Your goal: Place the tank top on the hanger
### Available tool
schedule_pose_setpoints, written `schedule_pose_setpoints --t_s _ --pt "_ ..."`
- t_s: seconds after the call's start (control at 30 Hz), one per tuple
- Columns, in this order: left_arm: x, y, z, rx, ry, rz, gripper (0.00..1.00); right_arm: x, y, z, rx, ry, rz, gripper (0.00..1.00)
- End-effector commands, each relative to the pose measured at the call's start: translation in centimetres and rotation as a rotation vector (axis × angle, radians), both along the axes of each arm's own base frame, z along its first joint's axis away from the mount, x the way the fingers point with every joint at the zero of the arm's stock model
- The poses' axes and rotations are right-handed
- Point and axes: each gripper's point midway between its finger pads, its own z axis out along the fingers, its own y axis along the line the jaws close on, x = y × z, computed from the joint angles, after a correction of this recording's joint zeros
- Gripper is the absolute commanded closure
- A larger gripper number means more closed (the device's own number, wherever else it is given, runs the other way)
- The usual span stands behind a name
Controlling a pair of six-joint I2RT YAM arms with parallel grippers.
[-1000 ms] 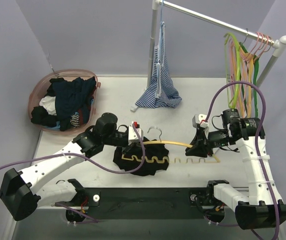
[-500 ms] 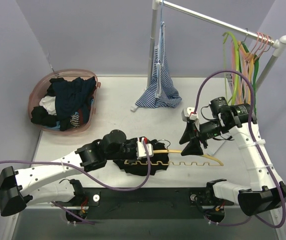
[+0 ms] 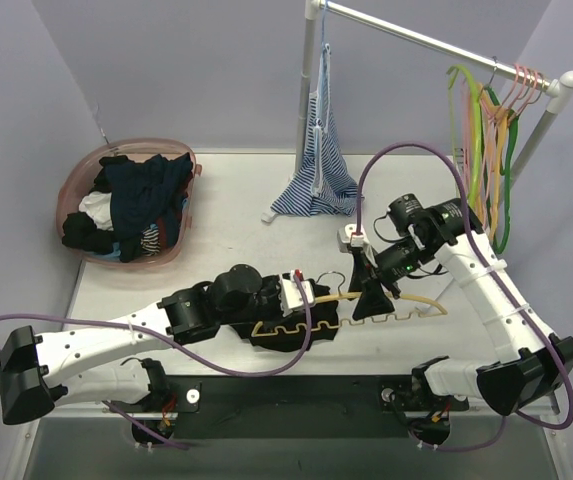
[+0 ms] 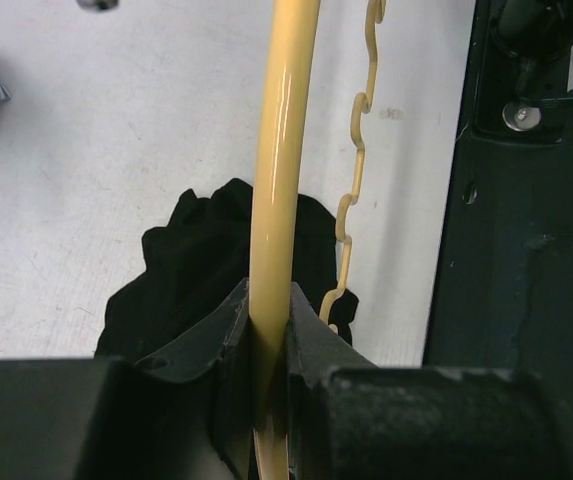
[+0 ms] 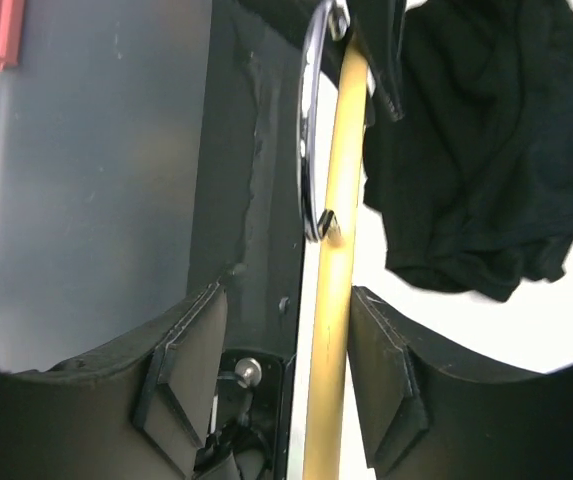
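The hanger (image 4: 284,120) lies lengthwise along the near edge of the counter (image 3: 226,225), about at the middle of that edge. Both arms reach to its arched top bar.

The left jaws are clenched on this bar near its left end. In the left wrist view the yellow bar runs straight between the two fingers (image 4: 211,350) and both press against it. The wavy lower bar (image 4: 351,200) runs beside it, on the side of the near edge.

The right jaws are released. In the right wrist view the bar passes between the spread fingers (image 5: 181,380). There is a clear gap on one side, and on the other side the bar is very close to the pad. I cannot tell if it touches there. The thin metal hook (image 5: 309,150) shows just beside the bar in the same view.

The tank top (image 3: 278,338) is a bunched black heap on the counter, close to the near edge and a little left of its middle. It lies under the left end of the hanger, and from above the wavy bar crosses over it. No strap is on the hanger.

A pink basket (image 3: 68,195) with a pile of dark clothes (image 3: 141,195) stands in the far left corner. A striped garment (image 3: 318,175) hangs from the rail (image 3: 436,42) at the far edge, and green and orange hangers (image 3: 486,140) hang at the far right corner.
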Motion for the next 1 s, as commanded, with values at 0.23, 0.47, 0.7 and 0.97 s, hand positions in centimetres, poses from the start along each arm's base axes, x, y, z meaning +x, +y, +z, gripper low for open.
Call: schedule_pose_setpoints --t_s 0.23,0.47,0.7,0.97 --pt "0.0 -1.8 5.6 -0.202 0.041 0.037 1.0 -2.3 -0.6 -1.1 -0.097 0.113 0.024 1.0" --pt "2.1 0.5 4.9 -0.26 0.16 0.251 0.5 -1.0 -1.9 -1.4 -0.163 0.106 -0.109 1.0" --pt "6.8 8.4 0.8 -0.371 0.464 0.688 0.14 0.1 -3.2 -0.9 -0.077 0.083 -0.269 1.0" --pt "8.5 13.8 -5.5 -0.298 0.678 1.025 0.14 0.8 -3.6 -0.9 -0.024 0.096 -0.349 1.0"
